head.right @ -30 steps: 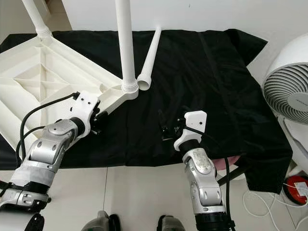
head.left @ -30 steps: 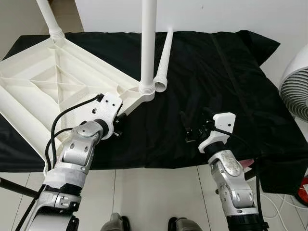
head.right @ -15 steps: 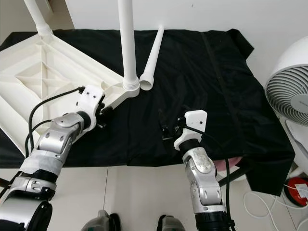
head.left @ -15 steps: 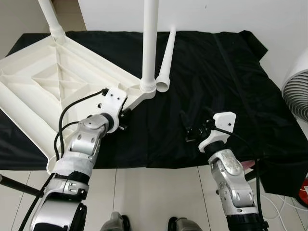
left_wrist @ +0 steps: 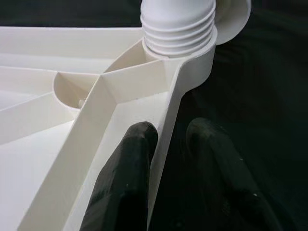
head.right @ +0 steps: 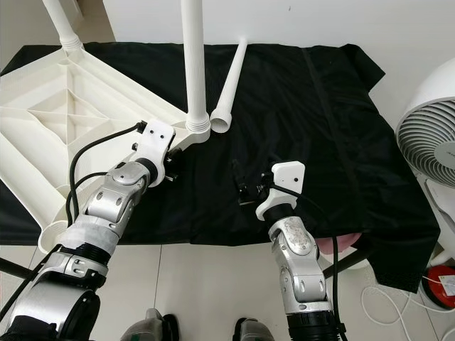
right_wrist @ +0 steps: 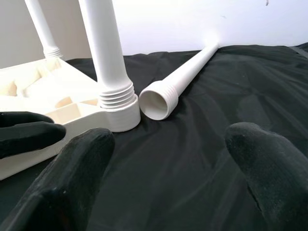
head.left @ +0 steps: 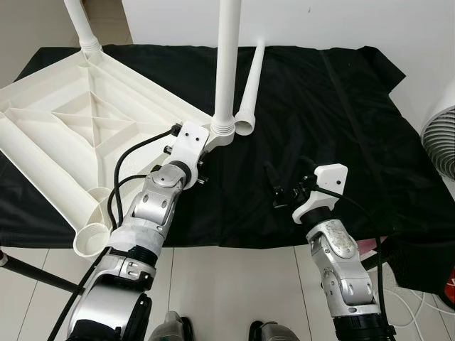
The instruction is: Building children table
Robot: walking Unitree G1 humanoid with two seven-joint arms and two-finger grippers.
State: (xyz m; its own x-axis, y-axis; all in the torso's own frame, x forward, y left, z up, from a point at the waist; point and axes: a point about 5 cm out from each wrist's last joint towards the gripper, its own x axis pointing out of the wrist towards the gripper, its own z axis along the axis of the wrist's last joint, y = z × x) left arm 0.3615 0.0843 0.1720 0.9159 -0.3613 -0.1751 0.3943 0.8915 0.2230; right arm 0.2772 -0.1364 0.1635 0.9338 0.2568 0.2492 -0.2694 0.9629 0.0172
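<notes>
Left claw (left_wrist: 163, 159) straddled the upturned tabletop (head.left: 64, 135) rim; right claw (head.left: 288, 186) gaped empty; loose leg (head.left: 250, 85) at twelve o'clock might roll if nudged.

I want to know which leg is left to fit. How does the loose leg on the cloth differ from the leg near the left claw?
The loose leg lies flat on the black cloth, joined to nothing; the near leg stands upright, seated in a corner socket of the upturned tabletop. The loose leg's threaded open end is visible, facing the robot; the near leg's end is hidden in its socket. The left claw straddles the tabletop's rim just below the near leg. Both are white tubes with ridged ends.
</notes>
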